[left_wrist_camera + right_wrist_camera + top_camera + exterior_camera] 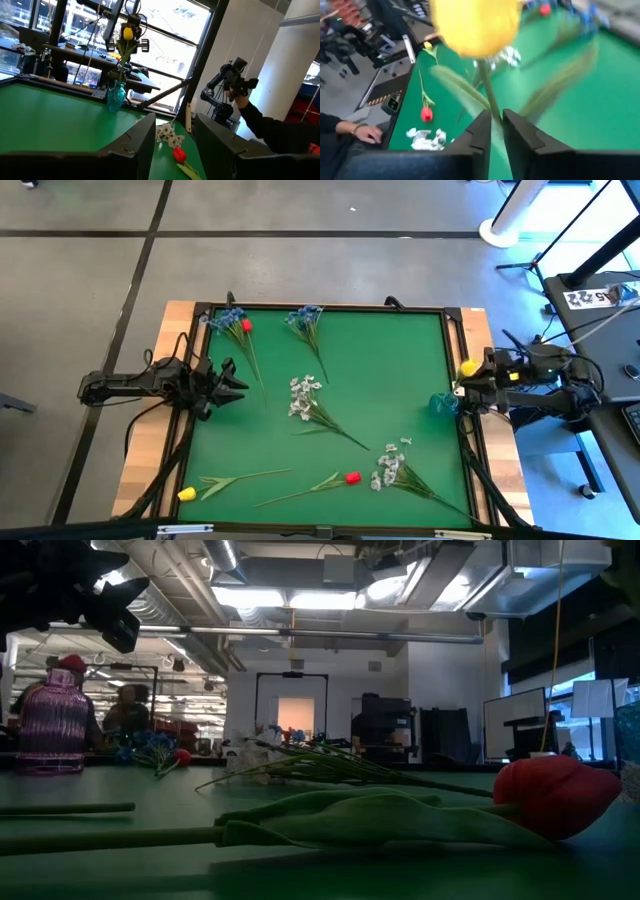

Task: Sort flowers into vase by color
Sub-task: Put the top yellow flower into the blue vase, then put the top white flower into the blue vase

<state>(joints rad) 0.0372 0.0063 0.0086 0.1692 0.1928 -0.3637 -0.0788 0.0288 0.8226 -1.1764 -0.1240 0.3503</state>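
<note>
My right gripper point(464, 378) stands at the table's right edge, shut on a yellow flower point(128, 34) whose bud is up. The flower's stalk and leaves run down to the mouth of a teal glass vase point(116, 97); I cannot tell if the end is inside. On the green mat point(400, 350) lie two blue sprigs point(305, 320), two white sprigs point(303, 395), two red flowers point(352, 477) and a second yellow flower point(186, 493). A purple vase point(55, 720) stands empty. My left gripper point(240, 383) waits open at the left edge, touching nothing. My right gripper has the yellow flower's thin green stalk point(491, 102) between its two fingers, a short way below the bud point(475, 25). The fingers lie across the stalk. The flower stands roughly upright, bud above the fingers and leaves hanging below, over the teal vase.
A black frame point(330, 308) edges the mat on the wooden table. Beyond the table's near side a person's hand point(365, 132) and a dark sleeve point(260, 125) show. The mat's middle right, between the white sprigs and the teal vase point(443, 404), is bare.
</note>
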